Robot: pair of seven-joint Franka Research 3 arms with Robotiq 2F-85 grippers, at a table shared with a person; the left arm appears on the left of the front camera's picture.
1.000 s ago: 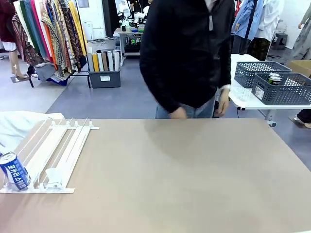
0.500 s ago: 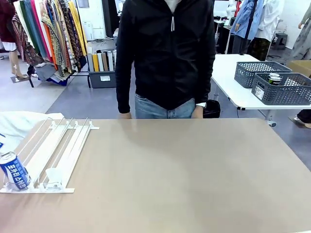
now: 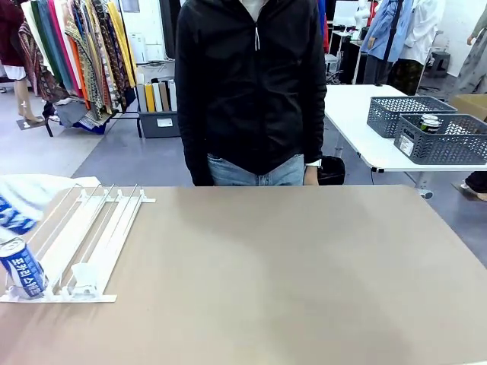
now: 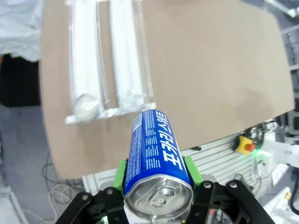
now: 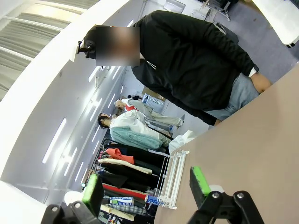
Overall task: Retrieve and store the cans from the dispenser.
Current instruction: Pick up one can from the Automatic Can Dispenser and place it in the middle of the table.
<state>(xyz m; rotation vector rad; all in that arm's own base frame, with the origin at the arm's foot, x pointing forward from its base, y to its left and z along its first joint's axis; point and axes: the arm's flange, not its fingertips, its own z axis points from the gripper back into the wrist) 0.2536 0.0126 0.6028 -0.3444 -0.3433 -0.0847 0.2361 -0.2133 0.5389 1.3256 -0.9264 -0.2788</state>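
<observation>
Left wrist view: left hand [image 4: 157, 173] clamps a blue can [image 4: 156, 149] by its sides, aloft near the dispenser's [image 4: 124, 56] low end; probably light, thin-walled and slick, so squeeze the round body gently.

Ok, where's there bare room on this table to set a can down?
The tabletop is bare from the dispenser's right rail across to the right edge, and from the person's side to the near edge. The left end is crowded: the dispenser, with a blue can at its low end.
</observation>
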